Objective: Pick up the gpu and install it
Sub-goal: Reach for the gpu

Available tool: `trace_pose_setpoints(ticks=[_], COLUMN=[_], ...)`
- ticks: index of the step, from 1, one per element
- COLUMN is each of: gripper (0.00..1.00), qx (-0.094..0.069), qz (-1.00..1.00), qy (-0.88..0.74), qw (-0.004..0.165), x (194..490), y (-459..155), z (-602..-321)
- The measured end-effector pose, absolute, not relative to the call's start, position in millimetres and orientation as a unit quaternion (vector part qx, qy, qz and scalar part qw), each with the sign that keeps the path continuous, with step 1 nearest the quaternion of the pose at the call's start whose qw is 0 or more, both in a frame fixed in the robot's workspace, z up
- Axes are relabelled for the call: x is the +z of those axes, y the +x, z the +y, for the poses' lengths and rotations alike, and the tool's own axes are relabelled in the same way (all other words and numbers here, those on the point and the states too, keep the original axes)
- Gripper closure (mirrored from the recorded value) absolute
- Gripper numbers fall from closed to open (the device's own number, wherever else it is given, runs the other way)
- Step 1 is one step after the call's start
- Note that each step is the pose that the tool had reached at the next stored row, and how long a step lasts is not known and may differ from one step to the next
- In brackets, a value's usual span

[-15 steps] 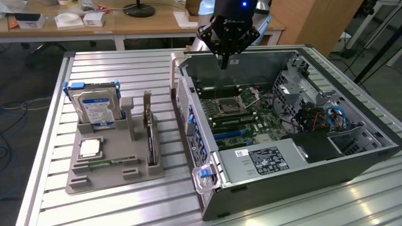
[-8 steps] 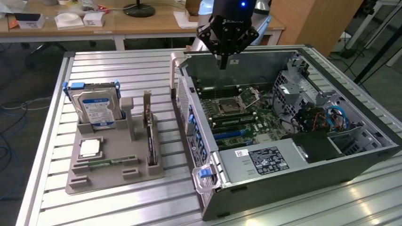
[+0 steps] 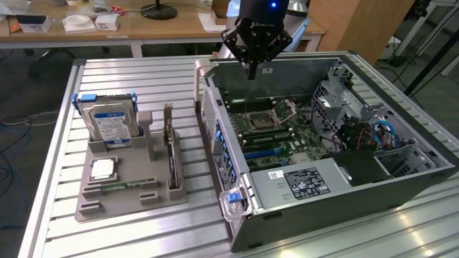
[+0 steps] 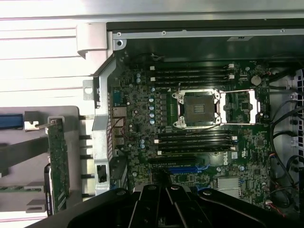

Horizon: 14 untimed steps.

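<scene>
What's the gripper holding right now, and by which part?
Nothing. The gripper hangs empty above the open computer case; the gpu stands untouched in the gray holder beside it.

Hovering over green motherboard (image 4: 137, 109) with empty metal processor socket (image 4: 197, 108) and blue slot (image 4: 183, 169): black gripper (image 4: 164, 185), fingers pinched together. Outside grey metal case (image 4: 102, 137), thin dark gpu card (image 4: 58, 166) edgewise in grey holder (image 4: 66, 113).

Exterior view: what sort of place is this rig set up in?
Most likely a robotics lab or workshop. The gripper hangs above an open computer case on a slatted metal table, beside a grey parts fixture, and cluttered wooden desks stand behind.
</scene>
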<state>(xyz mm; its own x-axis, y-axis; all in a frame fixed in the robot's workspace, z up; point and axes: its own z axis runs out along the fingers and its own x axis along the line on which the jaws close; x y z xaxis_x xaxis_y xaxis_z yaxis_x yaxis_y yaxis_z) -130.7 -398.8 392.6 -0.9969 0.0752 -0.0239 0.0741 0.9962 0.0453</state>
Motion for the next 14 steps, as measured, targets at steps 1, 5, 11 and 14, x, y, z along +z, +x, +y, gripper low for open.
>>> trace_pose_setpoints(ticks=[1, 5, 11, 14], gripper=[0.89, 0.89, 0.89, 0.89], qx=[0.022, 0.022, 0.022, 0.022], qz=[0.999, 0.999, 0.999, 0.999], qy=[0.037, 0.037, 0.037, 0.037], qw=[0.013, 0.013, 0.013, 0.013], x=[392.6, 392.4, 392.1, 391.9], y=[-131.5, -134.9, -140.1, -142.6], z=[-398.8, -398.9, -398.8, -398.9])
